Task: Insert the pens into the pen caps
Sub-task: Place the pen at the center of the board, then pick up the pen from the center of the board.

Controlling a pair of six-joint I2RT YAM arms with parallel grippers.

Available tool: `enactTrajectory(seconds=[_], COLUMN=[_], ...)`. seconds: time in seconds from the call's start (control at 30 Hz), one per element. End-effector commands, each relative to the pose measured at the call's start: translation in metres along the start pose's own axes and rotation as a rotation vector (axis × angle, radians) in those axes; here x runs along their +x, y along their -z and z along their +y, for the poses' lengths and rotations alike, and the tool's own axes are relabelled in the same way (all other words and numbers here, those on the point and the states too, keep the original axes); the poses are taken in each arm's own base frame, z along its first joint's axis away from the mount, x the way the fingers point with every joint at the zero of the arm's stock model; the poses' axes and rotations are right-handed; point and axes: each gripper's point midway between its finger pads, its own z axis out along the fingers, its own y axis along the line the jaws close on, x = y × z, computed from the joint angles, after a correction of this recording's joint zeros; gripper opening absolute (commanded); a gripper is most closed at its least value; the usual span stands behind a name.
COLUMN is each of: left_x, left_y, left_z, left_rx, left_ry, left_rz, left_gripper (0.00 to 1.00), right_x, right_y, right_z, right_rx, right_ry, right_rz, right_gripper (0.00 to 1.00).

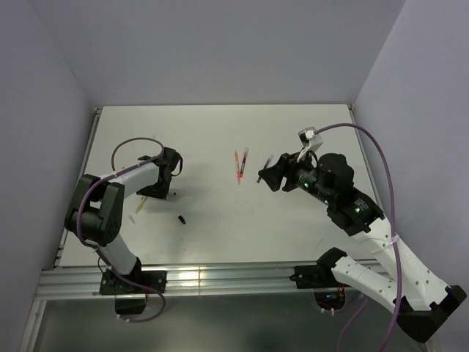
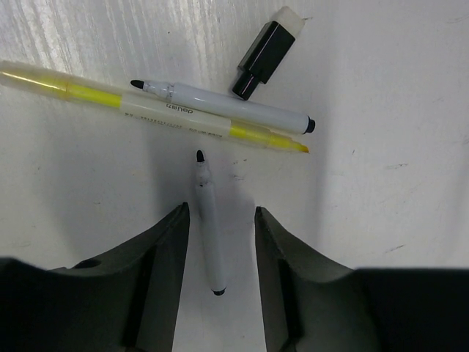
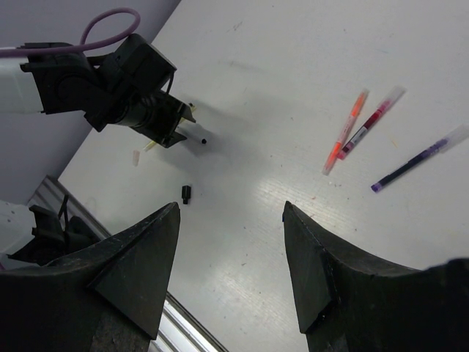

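Left gripper (image 2: pixel 220 211) straddles a white pen (image 2: pixel 209 235) near the left edge of the tabletop (image 1: pixel 220 235), its jaws apart and touching nothing.

The pen lies flat between the two fingers, black tip pointing away, with a gap showing on each side. A good grip probably means centring on the barrel and squeezing squarely so the pen does not roll or tilt. A second white pen (image 2: pixel 227 108) and a yellow pen (image 2: pixel 95 95) lie just beyond its tip, with a black cap (image 2: pixel 265 50) past them, so a straight lift looks safer than a slide forward. The right gripper (image 3: pixel 231 207) hangs with its jaws wide and empty over the right-centre. The orange pen (image 3: pixel 344 136) and red pen (image 3: pixel 370 121) lie near the middle of the tabletop, between the arms.
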Motion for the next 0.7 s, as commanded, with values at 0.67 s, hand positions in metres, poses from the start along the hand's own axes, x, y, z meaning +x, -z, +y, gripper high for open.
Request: enactTrajectory(seconds=[0.67], left_x=[0.046], left_y=[-0.022], left_z=[0.028], left_rx=[-0.032], left_ry=[-0.112], left_rz=[0.193], left_gripper=[0.2], right_x=[-0.005], right_y=[-0.001], right_z=[0.001], right_rx=[-0.008], right_ry=[0.013], right_rz=[-0.016], right_gripper=[0.66])
